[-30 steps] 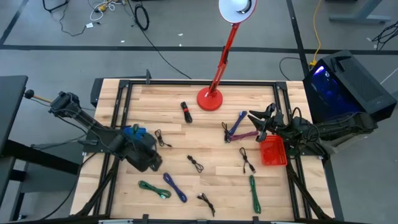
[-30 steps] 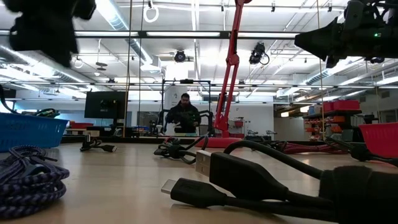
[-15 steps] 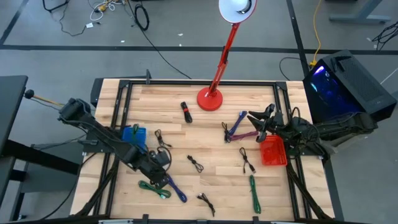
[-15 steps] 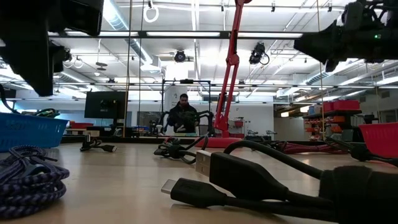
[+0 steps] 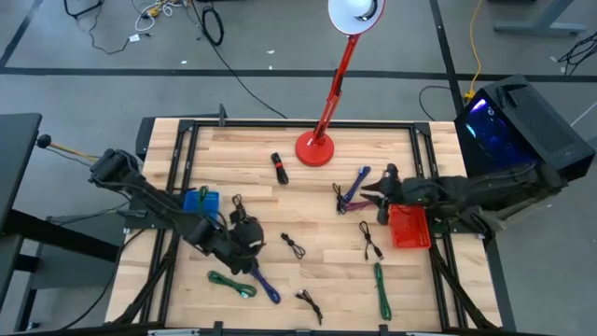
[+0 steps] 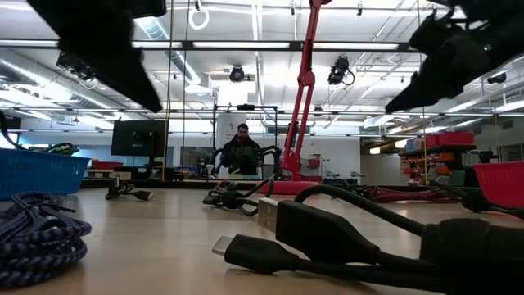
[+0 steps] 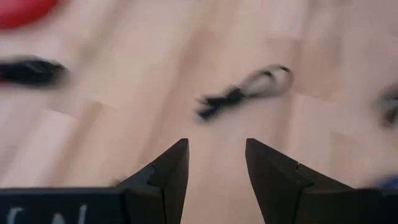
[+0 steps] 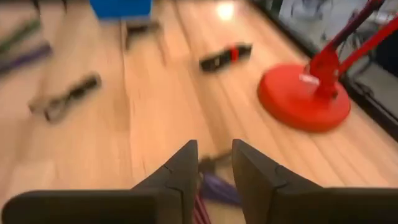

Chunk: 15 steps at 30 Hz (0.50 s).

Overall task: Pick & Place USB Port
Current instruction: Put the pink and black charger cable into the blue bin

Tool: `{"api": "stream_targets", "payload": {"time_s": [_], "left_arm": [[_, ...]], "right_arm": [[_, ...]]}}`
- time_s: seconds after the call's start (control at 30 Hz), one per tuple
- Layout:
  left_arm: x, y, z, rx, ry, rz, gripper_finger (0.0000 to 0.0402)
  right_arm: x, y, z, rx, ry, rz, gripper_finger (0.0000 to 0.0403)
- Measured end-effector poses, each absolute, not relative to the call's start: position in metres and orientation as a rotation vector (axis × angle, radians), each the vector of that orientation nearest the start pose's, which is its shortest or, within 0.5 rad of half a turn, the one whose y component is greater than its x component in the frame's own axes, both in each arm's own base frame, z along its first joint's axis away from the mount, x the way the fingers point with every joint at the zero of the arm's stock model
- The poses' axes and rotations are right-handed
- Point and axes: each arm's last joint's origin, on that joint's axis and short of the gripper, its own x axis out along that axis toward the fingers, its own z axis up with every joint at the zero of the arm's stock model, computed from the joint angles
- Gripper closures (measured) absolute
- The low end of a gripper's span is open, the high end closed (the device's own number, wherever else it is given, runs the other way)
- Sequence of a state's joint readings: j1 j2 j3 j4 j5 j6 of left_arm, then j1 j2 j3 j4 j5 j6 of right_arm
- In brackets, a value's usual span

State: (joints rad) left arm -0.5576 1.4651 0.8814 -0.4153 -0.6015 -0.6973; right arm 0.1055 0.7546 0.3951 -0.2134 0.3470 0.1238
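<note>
- Left gripper (image 5: 250,245) is hovering over the counter (image 5: 308,187), on the near side of the red lamp base (image 5: 315,148) and just beside the blue basket (image 5: 200,203); its fingers (image 7: 169,171) are standing apart with nothing between them.
- Right gripper (image 5: 373,198) is hanging between the lamp base and the red basket (image 5: 409,227), its fingers (image 8: 180,168) spread with a narrow gap and gripping nothing.
- Directly under the right gripper, a purple USB cable (image 5: 357,191) is lying on the counter.
- Several more cables are lying scattered well away from the lamp base: a small black one (image 5: 295,245), a green one (image 5: 232,284) and a blue-purple one (image 5: 263,281) near the left gripper.
- Closest to the lamp base, a black-and-red bundle (image 5: 279,168) is resting.
</note>
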Motion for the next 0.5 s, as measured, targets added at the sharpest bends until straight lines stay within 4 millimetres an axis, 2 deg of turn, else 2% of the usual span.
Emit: {"api": "stream_targets", "payload": {"time_s": [0.3, 0.5], "left_arm": [[0.255, -0.111, 0.207, 0.032, 0.685, 0.485, 0.0236], [0.258, -0.103, 0.207, 0.027, 0.687, 0.515, 0.0236]], "right_arm": [[0.189, 0.011, 0.185, -0.089, 0.937, -0.231, 0.0296], [0.199, 0.013, 0.172, -0.137, 1.088, -0.188, 0.0270]]}}
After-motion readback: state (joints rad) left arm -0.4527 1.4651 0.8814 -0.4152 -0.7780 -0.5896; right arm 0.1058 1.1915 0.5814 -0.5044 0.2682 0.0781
